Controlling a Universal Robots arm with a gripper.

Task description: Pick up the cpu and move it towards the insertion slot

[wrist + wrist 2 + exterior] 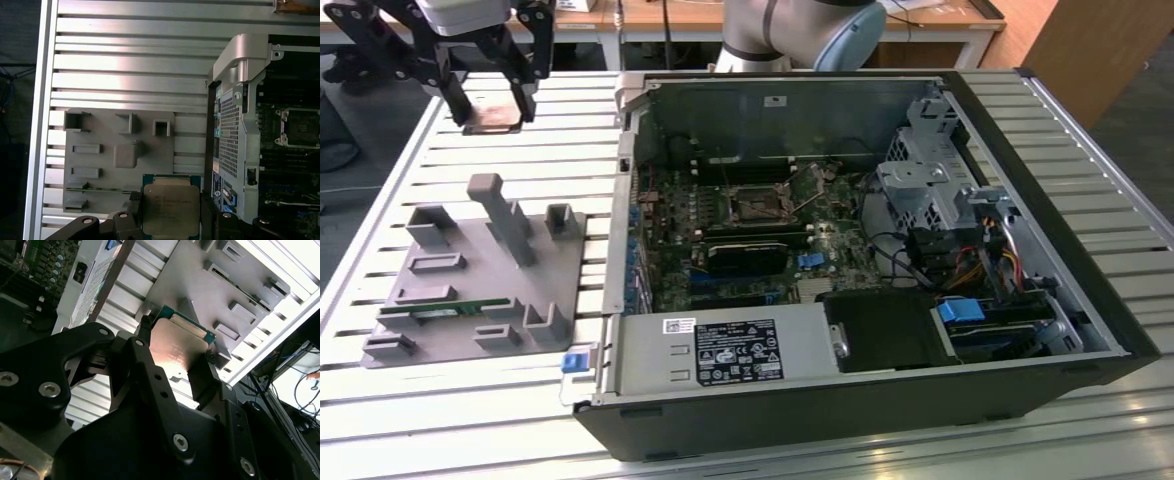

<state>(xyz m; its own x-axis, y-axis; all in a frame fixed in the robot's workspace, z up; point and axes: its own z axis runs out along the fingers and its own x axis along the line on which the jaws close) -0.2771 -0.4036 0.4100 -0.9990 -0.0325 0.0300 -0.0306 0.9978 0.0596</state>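
Observation:
My gripper (492, 116) hangs high over the slatted table at the exterior view's far left, shut on the cpu (494, 112). The cpu is a flat square chip with a shiny metal top and a thin green edge. Both wrist views show it clamped between the black fingers (205, 371), the cpu (176, 347) well above the table. In the first wrist view the cpu (171, 206) sits beside the case wall. The insertion slot (754, 204) is a square socket with a dark centre on the motherboard inside the open case, to the exterior view's right of the gripper, also seen as the socket (299, 127).
A grey holder block (464, 272) with posts and pockets lies on the table below the gripper, a green memory stick (447, 312) in it. The open computer case (1041, 150) has tall walls, a drive cage and cables. The case's near wall (235, 130) stands between gripper and socket.

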